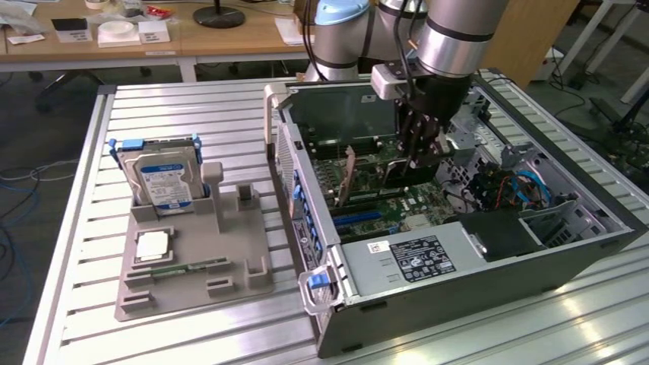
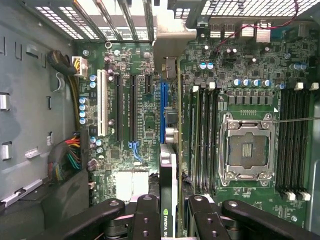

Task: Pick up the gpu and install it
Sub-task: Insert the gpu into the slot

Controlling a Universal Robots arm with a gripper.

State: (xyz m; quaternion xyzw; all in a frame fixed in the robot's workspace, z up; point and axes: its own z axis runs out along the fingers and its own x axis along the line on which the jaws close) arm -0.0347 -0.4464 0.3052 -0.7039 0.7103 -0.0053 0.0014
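Observation:
The gpu (image 2: 168,167) shows edge-on in the wrist view, a thin dark card with a black cooler and a green logo label. It runs lengthwise beside the long blue slot (image 2: 163,112) on the green motherboard (image 2: 130,100). My gripper (image 2: 168,222) is shut on it, one black finger (image 2: 145,215) on each side of the card. In the exterior view my gripper (image 1: 421,156) reaches down into the open computer case (image 1: 457,262), with the gpu (image 1: 400,173) upright just above the board. Whether the card's edge touches the slot is hidden.
A CPU socket (image 2: 247,150) and memory slots (image 2: 202,140) lie close beside the card. Cable bundles (image 2: 67,160) sit by the case wall. On the exterior view's left, a grey holder (image 1: 193,270) carries a hard drive (image 1: 163,179) and a memory stick (image 1: 182,268).

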